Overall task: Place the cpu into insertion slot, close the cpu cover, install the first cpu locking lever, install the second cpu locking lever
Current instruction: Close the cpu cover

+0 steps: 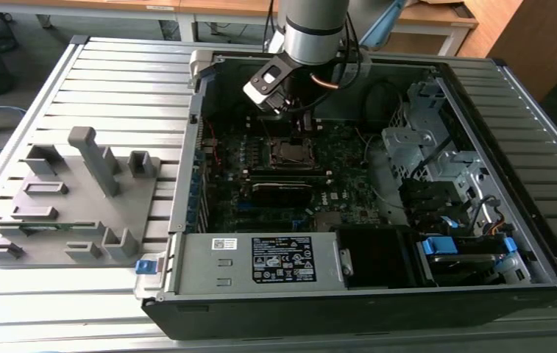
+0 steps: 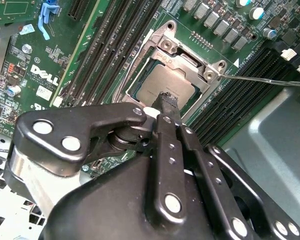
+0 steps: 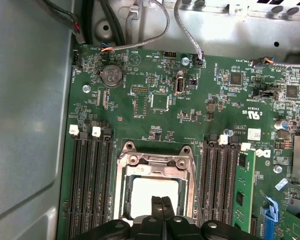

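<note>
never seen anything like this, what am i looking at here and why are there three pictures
This is a robot arm working inside an open computer case that lies on a slatted table. The exterior view is taken by a camera off the arm; on that view's left sits a grey holder. The two wrist views come from cameras riding on the arm, looking past its black hand at the green circuit board. The hand is shut and holds nothing. Its tips are over the cpu, a silver chip already seated in the board, with the metal cpu cover lying around it.
</note>
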`<action>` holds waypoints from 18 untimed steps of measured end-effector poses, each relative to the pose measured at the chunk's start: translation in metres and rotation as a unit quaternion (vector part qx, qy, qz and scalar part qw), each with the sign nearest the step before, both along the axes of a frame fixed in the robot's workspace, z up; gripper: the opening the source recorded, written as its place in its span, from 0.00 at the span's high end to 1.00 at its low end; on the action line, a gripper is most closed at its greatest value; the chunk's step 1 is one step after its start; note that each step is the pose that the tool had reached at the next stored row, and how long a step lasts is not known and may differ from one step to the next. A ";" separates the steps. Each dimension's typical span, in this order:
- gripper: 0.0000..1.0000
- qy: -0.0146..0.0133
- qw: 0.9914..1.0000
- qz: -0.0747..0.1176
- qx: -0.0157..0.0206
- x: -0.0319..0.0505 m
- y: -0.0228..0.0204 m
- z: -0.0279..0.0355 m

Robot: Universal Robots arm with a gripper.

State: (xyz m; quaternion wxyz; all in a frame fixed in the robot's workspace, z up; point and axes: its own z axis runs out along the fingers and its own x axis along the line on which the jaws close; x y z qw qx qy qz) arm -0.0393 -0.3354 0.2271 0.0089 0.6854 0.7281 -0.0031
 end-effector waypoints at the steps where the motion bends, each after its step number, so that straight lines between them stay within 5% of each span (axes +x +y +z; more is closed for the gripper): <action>1: 0.89 0.000 1.000 0.000 0.000 0.0000 0.0000 0.0000; 18: 0.89 0.000 1.000 0.015 0.000 0.0000 0.0000 0.0000</action>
